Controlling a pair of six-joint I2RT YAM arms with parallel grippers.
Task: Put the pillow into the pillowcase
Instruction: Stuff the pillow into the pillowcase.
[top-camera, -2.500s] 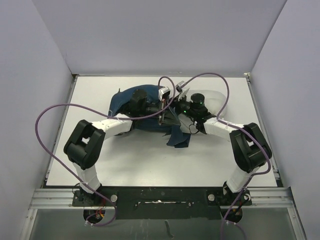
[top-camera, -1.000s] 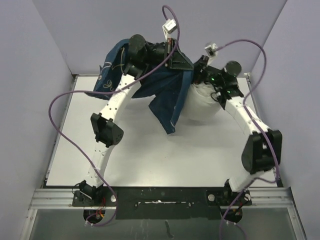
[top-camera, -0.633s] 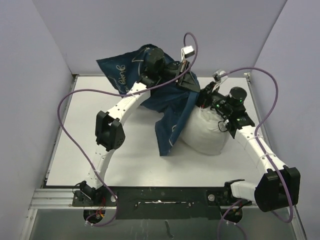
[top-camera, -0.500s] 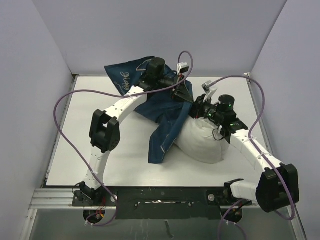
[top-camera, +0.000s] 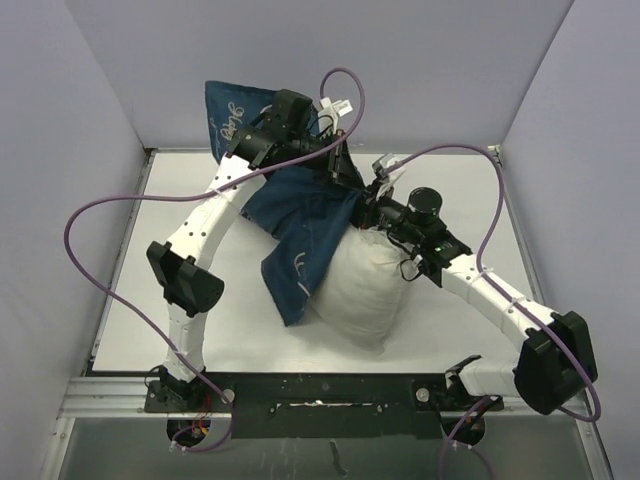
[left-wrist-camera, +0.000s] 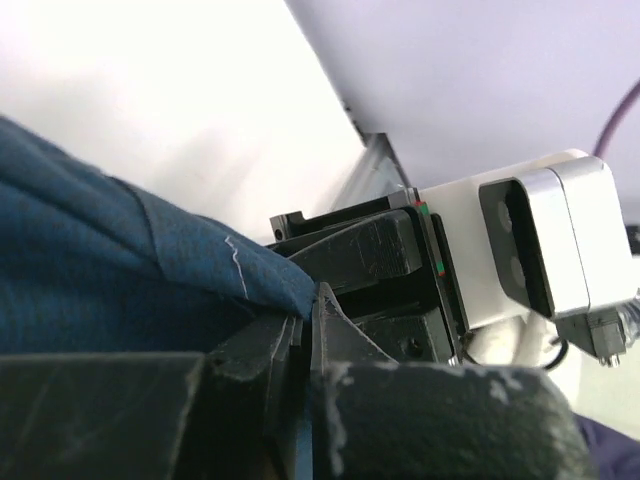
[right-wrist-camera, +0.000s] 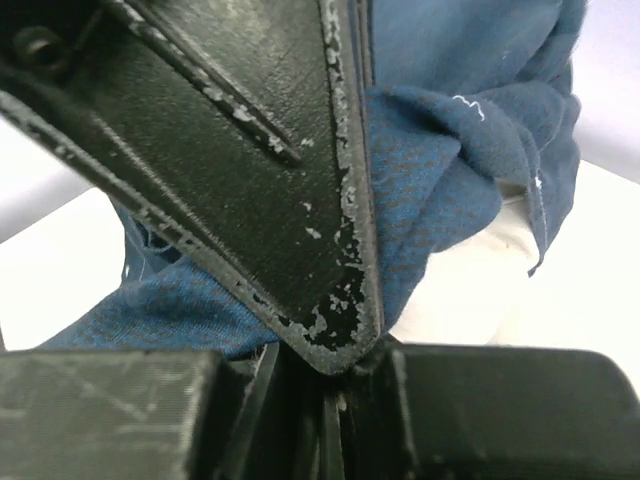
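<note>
Navy cloth rides high at the back of the top view. The left gripper has hauled the case up toward the rear wall over the last few seconds, and the right gripper has come nearer to us. The pillow now stands longer and closer to the front edge than it did. Its top is tucked under the blue hem, and most of its white body is bare and rests on the table. We judge that the lift is stretching the mouth open but that little of the pillow is inside yet, so most of the stuffing remains

From the left wrist we see the left gripper clenched on a fold of the case. The other arm's white camera housing sits just beyond it, with bright table and pale wall behind

From the right wrist we see the right gripper with its fingers pressed together. Blue case lies bunched against them, so we take it as pinching the hem, though the pinch itself is hidden. A patch of pillow shows just under that fold, and white table lies beyond

The tabletop is smooth matt white, and plain lavender-grey walls close it in on three sides
</note>
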